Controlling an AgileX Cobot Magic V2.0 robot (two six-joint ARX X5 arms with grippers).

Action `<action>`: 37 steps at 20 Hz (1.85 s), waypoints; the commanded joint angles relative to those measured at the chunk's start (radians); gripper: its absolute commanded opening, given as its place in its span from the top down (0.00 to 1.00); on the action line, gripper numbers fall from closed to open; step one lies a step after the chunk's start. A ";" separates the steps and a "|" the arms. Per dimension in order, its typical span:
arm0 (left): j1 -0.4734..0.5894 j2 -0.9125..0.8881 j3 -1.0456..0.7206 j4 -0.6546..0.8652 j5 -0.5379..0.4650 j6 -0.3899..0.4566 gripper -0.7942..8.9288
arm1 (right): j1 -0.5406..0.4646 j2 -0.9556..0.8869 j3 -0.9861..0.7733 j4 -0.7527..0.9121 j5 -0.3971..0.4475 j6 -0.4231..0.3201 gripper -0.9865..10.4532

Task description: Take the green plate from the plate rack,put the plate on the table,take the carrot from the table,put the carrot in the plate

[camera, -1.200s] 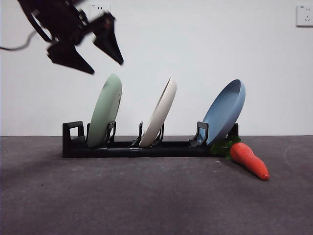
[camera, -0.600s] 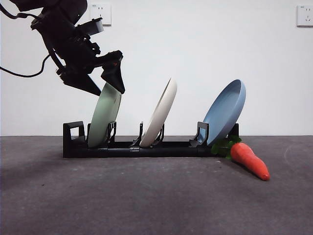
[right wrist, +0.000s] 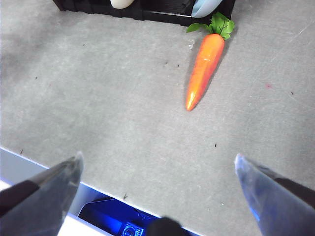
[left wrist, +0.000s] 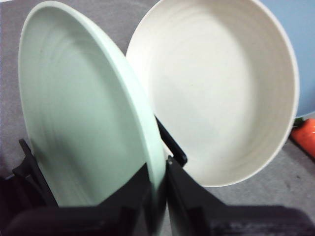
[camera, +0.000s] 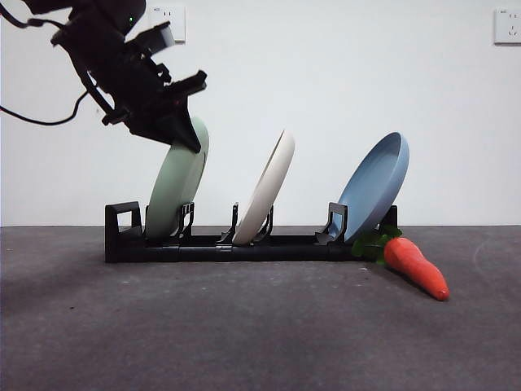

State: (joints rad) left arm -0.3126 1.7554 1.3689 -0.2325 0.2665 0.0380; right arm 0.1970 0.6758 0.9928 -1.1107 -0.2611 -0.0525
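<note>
Dark grey matte tabletop point(camera: 244, 326): left tool point(left wrist: 158, 196) clamped on pale mint-green round plate point(left wrist: 83, 123)'s rim; thin grip, plate could slip w/ lift.

A: How many plates stand in the plate rack point(camera: 244, 248)?
B: Three: one green plate point(camera: 175, 191), one cream-white plate point(camera: 266, 191), one blue plate point(camera: 374, 183).
A: And racks?
B: One.
A: Carrots?
B: One carrot point(camera: 415, 266), on the one table point(camera: 244, 334).
A: Grippers?
B: Two: the left gripper point(left wrist: 158, 196) and the right gripper point(right wrist: 157, 172).
A: Wall sockets?
B: Two: one wall socket point(camera: 167, 20) on the left, the second socket point(camera: 506, 26) on the right.
</note>
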 commanded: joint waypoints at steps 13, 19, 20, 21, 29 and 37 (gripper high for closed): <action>-0.205 -0.492 0.013 -0.418 -0.200 0.222 0.93 | 0.002 -0.002 0.001 0.003 0.000 -0.002 0.39; -0.582 -0.439 0.009 -0.659 -0.597 0.281 0.92 | 0.002 -0.002 0.001 0.003 -0.002 -0.002 0.39; -0.643 -0.404 0.006 -0.672 -0.672 0.282 0.92 | 0.002 -0.002 0.001 0.003 -0.002 -0.002 0.39; -0.698 -0.355 0.004 -0.685 -0.726 0.282 0.92 | 0.002 -0.002 0.001 0.003 -0.002 -0.002 0.39; -0.851 0.001 0.004 -0.604 -0.801 0.253 0.92 | 0.002 -0.002 0.001 0.002 -0.002 -0.002 0.39; -0.852 0.179 -0.040 -0.486 -0.877 0.197 0.92 | 0.002 -0.002 0.001 0.003 -0.002 -0.002 0.39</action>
State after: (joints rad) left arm -1.1645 1.9236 1.3384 -0.7116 -0.6003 0.2565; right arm 0.1970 0.6758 0.9928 -1.1107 -0.2619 -0.0525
